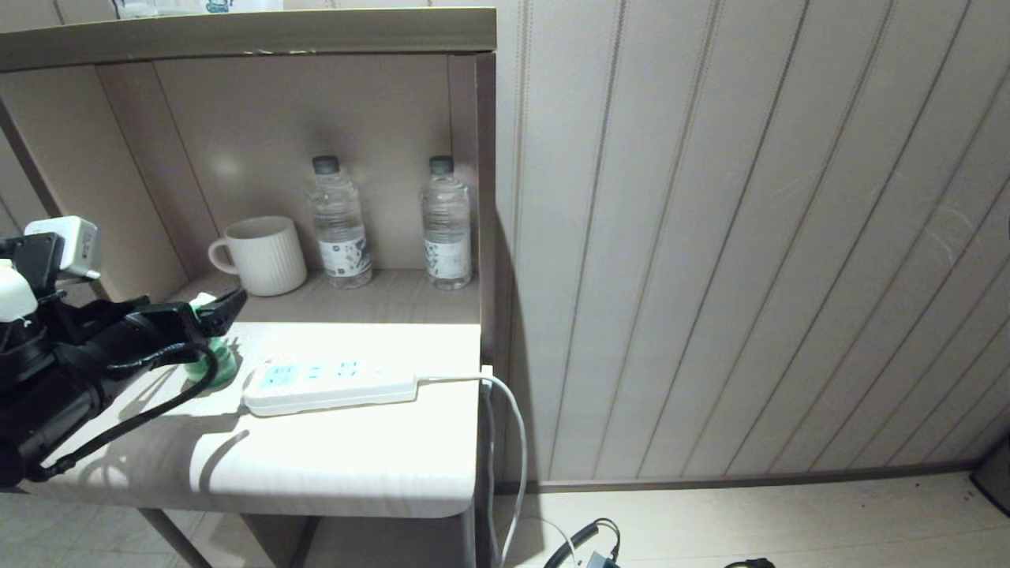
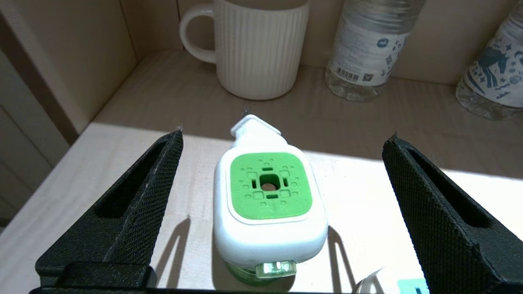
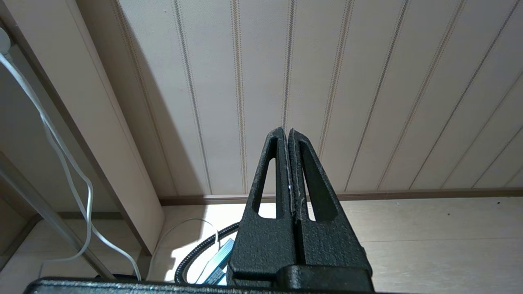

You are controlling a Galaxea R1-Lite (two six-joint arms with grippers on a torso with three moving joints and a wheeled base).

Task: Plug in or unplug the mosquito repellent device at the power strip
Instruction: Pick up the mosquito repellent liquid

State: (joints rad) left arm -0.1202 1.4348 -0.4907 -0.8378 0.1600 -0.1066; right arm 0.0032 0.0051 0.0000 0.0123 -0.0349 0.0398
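The mosquito repellent device [image 2: 267, 204] stands upright on the table on its green bottle [image 1: 217, 367], just left of the power strip [image 1: 331, 383] and apart from it. Its white head with the green top plate lies between the fingers [image 2: 135, 212] of my left gripper [image 2: 284, 134], which is open wide with a gap on each side and touches nothing. In the head view the left gripper [image 1: 213, 312] reaches in from the left over the device. My right gripper [image 3: 286, 131] hangs shut and empty near the floor, facing the wall.
A white ribbed mug [image 1: 260, 254] and two clear water bottles [image 1: 339, 225] [image 1: 446, 225] stand at the back of the shelf nook. The strip's white cable [image 1: 509, 426] drops over the table's right edge. Cables [image 3: 192, 253] lie on the floor below.
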